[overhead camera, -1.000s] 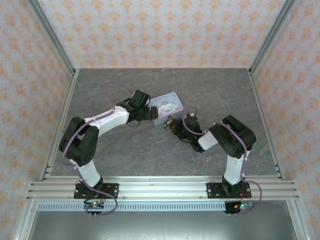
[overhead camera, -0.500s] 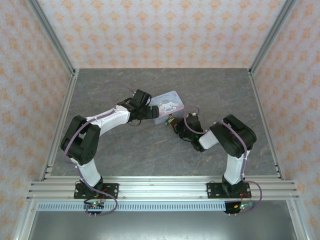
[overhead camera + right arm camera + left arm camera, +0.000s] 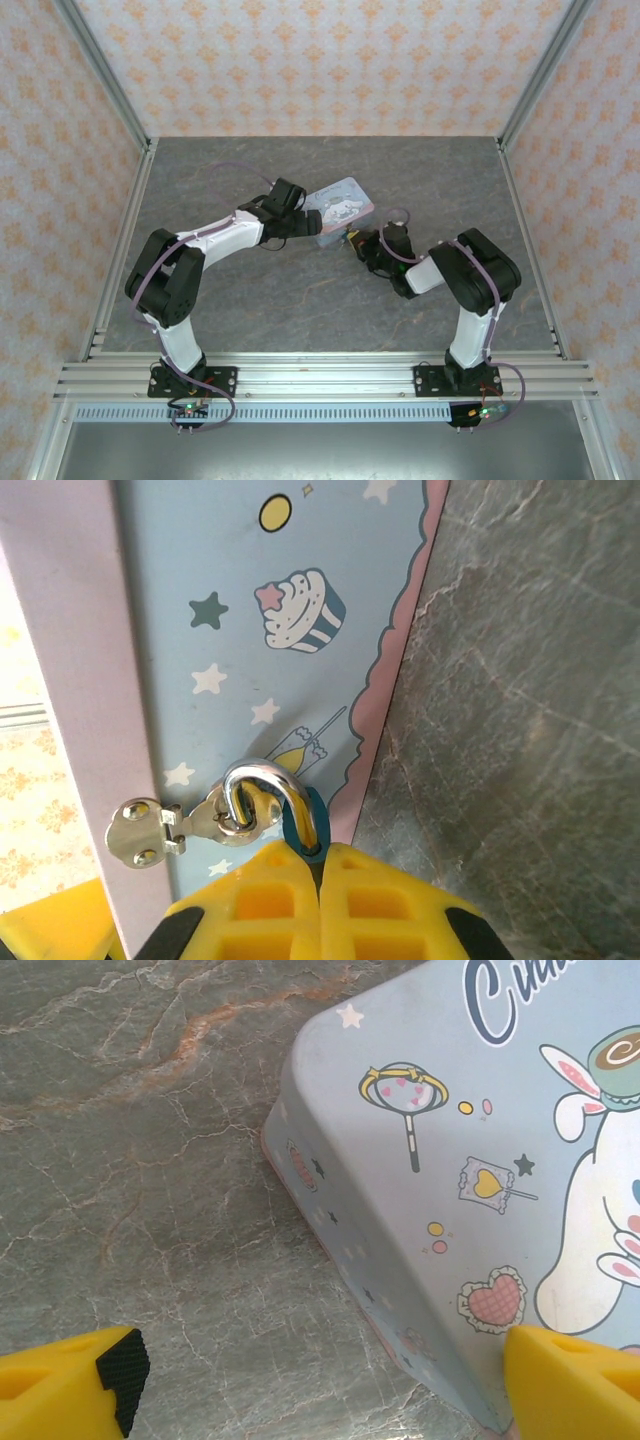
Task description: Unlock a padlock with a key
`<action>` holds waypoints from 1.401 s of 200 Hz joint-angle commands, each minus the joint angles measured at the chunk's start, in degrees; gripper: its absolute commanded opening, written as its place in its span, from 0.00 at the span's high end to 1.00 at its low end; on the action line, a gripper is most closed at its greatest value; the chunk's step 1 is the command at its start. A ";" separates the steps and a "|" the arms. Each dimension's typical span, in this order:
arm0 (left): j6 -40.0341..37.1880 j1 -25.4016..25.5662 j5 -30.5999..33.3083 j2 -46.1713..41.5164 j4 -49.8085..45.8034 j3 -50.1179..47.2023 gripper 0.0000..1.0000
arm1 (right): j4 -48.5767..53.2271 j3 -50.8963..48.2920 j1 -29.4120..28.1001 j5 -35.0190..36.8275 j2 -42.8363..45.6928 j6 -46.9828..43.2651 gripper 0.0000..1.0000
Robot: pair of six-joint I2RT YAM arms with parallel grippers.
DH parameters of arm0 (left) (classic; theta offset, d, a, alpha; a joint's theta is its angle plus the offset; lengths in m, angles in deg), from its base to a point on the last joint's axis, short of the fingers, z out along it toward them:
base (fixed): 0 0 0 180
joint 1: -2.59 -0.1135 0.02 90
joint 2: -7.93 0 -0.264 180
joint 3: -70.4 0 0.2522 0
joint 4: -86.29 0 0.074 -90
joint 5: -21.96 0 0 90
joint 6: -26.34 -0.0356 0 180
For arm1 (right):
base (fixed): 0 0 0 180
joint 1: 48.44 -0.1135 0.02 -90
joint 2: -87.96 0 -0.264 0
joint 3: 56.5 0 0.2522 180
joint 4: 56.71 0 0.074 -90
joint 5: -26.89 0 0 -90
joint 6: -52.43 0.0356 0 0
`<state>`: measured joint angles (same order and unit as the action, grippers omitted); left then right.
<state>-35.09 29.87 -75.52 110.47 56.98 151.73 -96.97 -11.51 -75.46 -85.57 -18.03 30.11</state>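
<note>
Padlock (image 3: 303, 823) on the hasp (image 3: 165, 825) of the tin box (image 3: 250, 680), pinched by the right end effector (image 3: 318, 858). Left end effector (image 3: 320, 1360) gapes wide astride the box corner.

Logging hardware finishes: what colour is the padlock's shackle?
Shiny silver; the padlock shackle shows best in the right wrist view.

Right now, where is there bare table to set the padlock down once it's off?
The grey marbled tabletop is bare along the back, between the pale blue cartoon tin box and the rear wall, and in front of it, up to the near aluminium rail. Crowded: the box's near side, where the left pincer straddles a corner and the right pincer clamps the teal padlock.
</note>
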 commanded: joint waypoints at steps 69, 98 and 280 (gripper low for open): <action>-1.50 -0.83 4.85 4.64 -11.53 -1.31 0.11 | 31.41 7.26 4.02 1.70 3.46 -12.13 1.00; -1.68 -0.75 4.94 5.10 -11.67 -1.04 0.11 | 35.32 9.74 4.05 1.65 2.99 -14.93 1.00; -1.38 -0.75 3.67 4.60 -11.45 -0.12 0.14 | 12.75 8.26 12.09 -10.91 -3.40 -3.01 1.00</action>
<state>-36.31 29.44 -72.44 116.64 48.80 152.59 -87.00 -2.42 -63.29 -95.79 -20.72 27.67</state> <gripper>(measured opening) 0.856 0.042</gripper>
